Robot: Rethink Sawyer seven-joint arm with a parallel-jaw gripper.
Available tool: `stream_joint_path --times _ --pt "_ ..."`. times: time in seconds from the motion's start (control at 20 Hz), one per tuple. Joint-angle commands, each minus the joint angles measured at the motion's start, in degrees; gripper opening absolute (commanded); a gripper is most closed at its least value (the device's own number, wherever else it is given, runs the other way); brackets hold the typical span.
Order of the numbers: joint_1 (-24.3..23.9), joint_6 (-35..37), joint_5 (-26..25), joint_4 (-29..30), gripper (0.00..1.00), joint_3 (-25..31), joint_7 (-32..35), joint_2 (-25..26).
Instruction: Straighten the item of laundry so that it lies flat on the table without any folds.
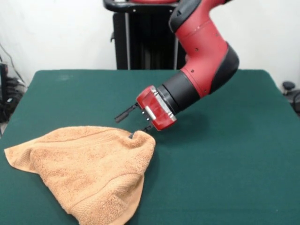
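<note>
The item of laundry point(89, 164), an orange-tan terry towel, lies bunched and folded over on the table point(225, 164) at the near left, its ribbed band curling along the lower edge. My gripper point(124, 127) comes in from the upper right, tilted down to the left, and is open. One black finger point(125, 113) hovers over the green cloth just beyond the towel. The other finger's tip touches the towel's far right corner. Nothing is clamped between the fingers.
The red and black arm point(206, 51) slants over the table's middle. The towel's near edge reaches the picture's bottom edge. Cables and dark equipment point(7, 93) stand off the table at the left, and a small dark object point(288, 86) at the right.
</note>
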Motion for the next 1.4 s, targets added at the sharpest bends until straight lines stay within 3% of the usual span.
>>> stream_joint_path --times 0.05,0.35,0.8,1.0,1.4 --pt "-0.1 9.1 1.6 -13.1 1.0 -1.6 16.5 7.0" --pt "-1.1 3.5 -0.7 -12.3 1.0 2.7 12.9 4.4" --pt "-4.0 -8.6 -13.6 -3.4 1.0 17.1 8.2 -9.9" --pt "-4.3 -9.8 -17.0 -1.7 1.0 18.7 9.9 -12.2" --pt "-3.7 -8.9 -18.6 -0.7 1.0 19.0 11.3 -13.3"
